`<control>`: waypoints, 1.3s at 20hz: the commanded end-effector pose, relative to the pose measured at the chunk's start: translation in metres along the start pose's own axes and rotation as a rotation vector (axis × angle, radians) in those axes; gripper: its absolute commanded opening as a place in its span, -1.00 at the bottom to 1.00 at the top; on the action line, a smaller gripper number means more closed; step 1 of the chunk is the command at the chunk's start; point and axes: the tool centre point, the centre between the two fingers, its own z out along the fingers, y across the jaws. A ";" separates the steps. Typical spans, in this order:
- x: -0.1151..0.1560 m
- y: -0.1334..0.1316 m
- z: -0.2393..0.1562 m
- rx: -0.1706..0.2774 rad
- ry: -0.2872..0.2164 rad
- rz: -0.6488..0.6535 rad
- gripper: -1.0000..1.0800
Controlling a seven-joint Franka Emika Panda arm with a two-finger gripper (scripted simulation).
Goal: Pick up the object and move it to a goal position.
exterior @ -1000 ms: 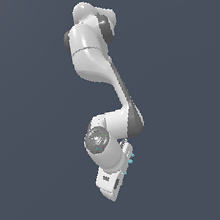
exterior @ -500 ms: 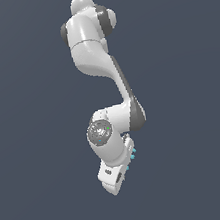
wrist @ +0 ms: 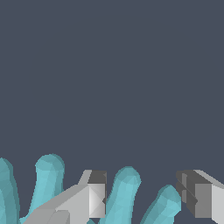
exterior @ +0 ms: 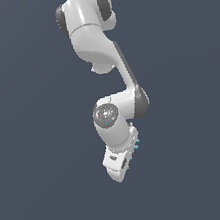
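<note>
while the fingers (wrist: 97, 199) stood apart, the object (wrist: 124, 194) lay between them, its cyan limbs poking past; the exterior view showed only cyan specks (exterior: 136, 147) beside the white hand (exterior: 117, 164).
</note>
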 end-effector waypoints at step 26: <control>0.048 -0.185 -0.117 -0.002 -0.003 -0.001 -1.00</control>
